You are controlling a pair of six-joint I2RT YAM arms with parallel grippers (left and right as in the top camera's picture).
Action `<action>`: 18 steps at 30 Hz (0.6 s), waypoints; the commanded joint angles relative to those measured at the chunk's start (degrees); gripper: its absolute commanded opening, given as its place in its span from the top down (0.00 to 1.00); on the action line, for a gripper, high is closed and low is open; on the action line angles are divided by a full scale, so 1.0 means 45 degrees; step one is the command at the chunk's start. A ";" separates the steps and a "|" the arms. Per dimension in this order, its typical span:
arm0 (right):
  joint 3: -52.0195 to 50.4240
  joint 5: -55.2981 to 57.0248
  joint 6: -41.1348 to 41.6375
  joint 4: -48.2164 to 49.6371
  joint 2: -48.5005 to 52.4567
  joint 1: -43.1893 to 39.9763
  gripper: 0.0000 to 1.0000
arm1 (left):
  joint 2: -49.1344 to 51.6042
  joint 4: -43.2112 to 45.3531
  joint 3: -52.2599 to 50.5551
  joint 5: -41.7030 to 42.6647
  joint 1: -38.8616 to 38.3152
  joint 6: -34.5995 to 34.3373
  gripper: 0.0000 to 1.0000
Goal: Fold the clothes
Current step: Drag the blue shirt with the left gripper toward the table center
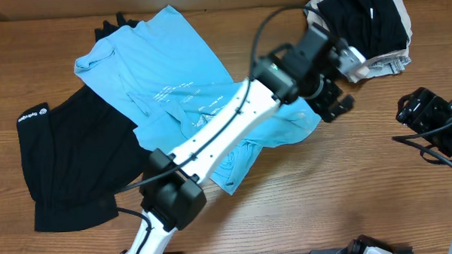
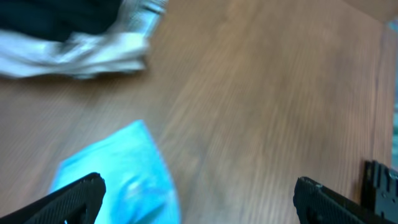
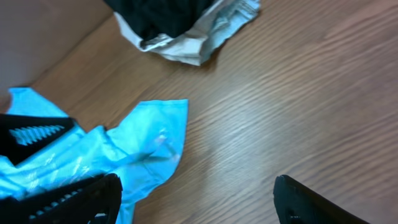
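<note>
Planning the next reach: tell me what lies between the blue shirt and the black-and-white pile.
Only bare table, shown in the right wrist view; overhead, the left gripper hangs above that gap.

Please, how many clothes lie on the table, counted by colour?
Blue shirt: 1
Black garments: 2, one at the left, one at the far right
Whitish garment, under the far black one: 1
Light-blue patterned garment, under the whitish one: 1
Total: at least 5
</note>
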 commanded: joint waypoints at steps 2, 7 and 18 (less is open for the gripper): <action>0.0248 -0.1054 -0.0593 0.0044 -0.0078 -0.0083 0.18 | -0.1137 -0.1622 0.1899 0.0146 0.2341 -0.0010 0.00; 0.0223 -0.2254 -0.1161 0.0058 0.0102 0.0685 0.18 | -0.1579 -0.2720 0.2210 0.0141 0.4974 0.0243 0.00; 0.0223 -0.2229 -0.0767 0.1030 0.2181 0.4828 0.18 | -0.1545 -0.4585 0.2137 -0.1632 0.8500 0.1161 0.00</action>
